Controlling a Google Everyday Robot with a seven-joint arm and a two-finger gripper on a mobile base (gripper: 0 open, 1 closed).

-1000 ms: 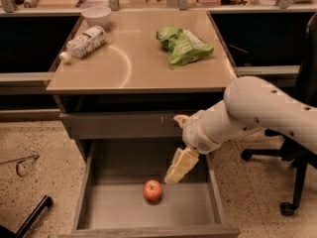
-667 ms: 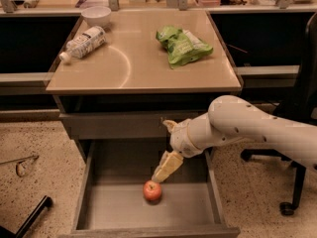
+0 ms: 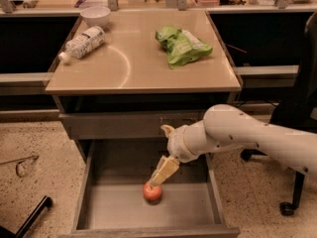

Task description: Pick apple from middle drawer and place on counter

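Observation:
The small red-orange apple (image 3: 152, 192) lies on the flat grey bottom of the open middle drawer (image 3: 190, 208), near its centre. My gripper (image 3: 159, 176) hangs from the white arm that reaches in from the right. It points down and to the left, with its tip right above the apple, touching it or nearly so. The glossy beige counter (image 3: 138, 71) tops the cabinet above the drawer.
On the counter lie a green bag (image 3: 182, 45) at the right, a plastic bottle (image 3: 83, 42) on its side at the left, and a white bowl (image 3: 95, 15) at the back left. A black office chair (image 3: 297, 108) stands at the right. Glasses (image 3: 22, 165) lie on the floor at the left.
The arm has swung left and down into the drawer. The gripper tip has gone from right of the apple to just above it. The apple has not moved.

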